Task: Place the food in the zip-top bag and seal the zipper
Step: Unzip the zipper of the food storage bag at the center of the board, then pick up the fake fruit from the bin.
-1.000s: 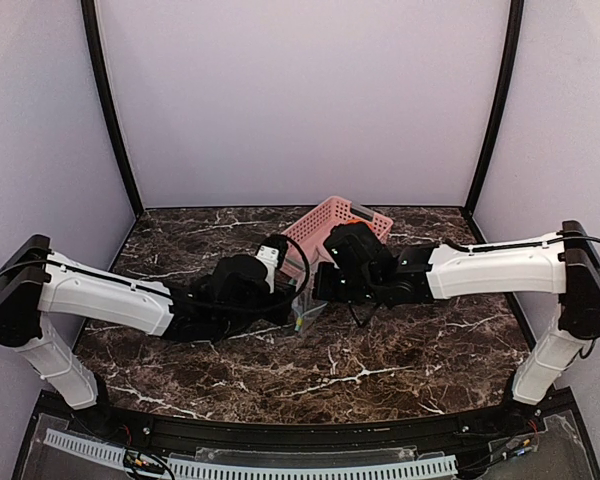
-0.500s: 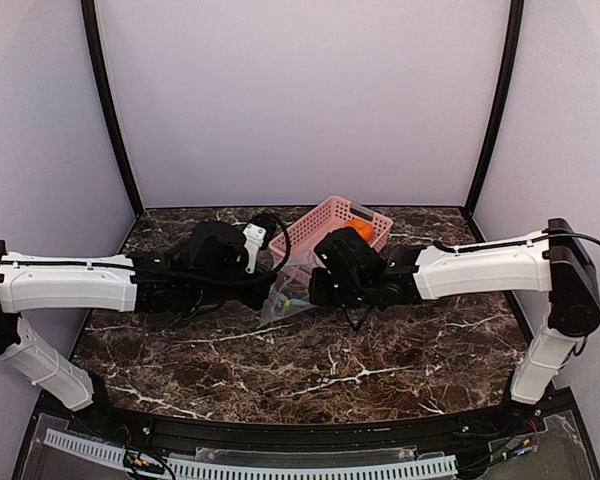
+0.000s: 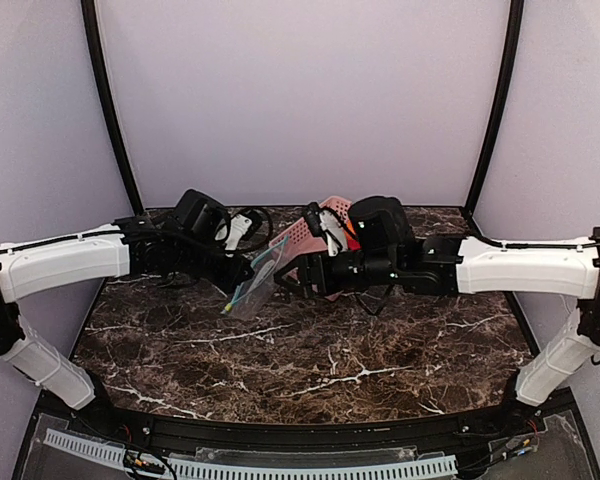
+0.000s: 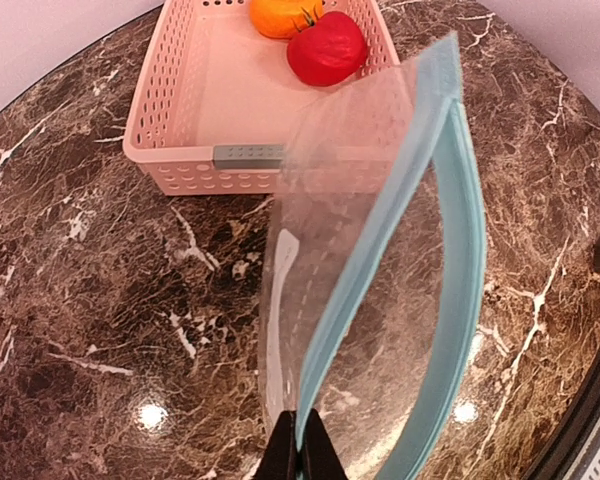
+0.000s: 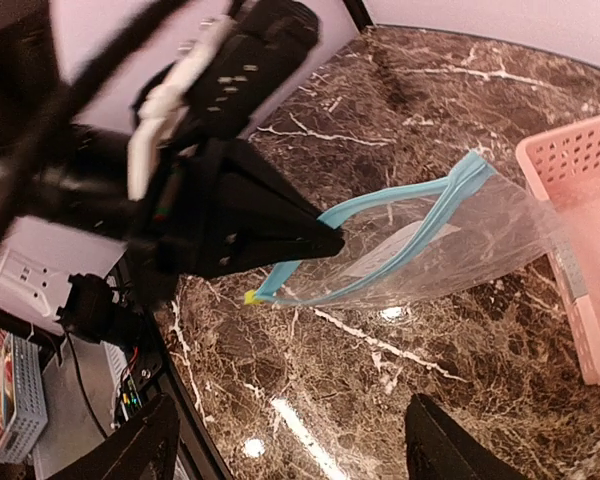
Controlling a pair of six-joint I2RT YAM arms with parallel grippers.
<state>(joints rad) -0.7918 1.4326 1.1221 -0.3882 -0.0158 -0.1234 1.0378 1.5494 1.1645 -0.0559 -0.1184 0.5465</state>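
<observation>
The zip-top bag [image 4: 360,250] hangs clear of the table with its mouth gaping. My left gripper [image 4: 300,452] is shut on one lip of the teal zipper [image 4: 385,230], close to its yellow end tab [image 5: 250,297]; the other lip [image 4: 470,270] bows away free. In the top view the bag [image 3: 255,288] dangles between the two arms. My right gripper [image 5: 292,405] is open and holds nothing, a short way off from the bag [image 5: 450,240]. The food, an orange piece [image 4: 280,15] and a red piece [image 4: 327,47], lies in the pink basket [image 4: 190,110].
The pink slotted basket [image 3: 302,238] stands at the back middle of the marble table [image 3: 330,370], just behind the bag and under the right wrist. Purple walls enclose the back and sides. The table's edge and loose cables show beyond the left arm in the right wrist view.
The left arm has lifted the bag off the table and carried it back. The right gripper has let go of the bag, opened wide and drawn away.
</observation>
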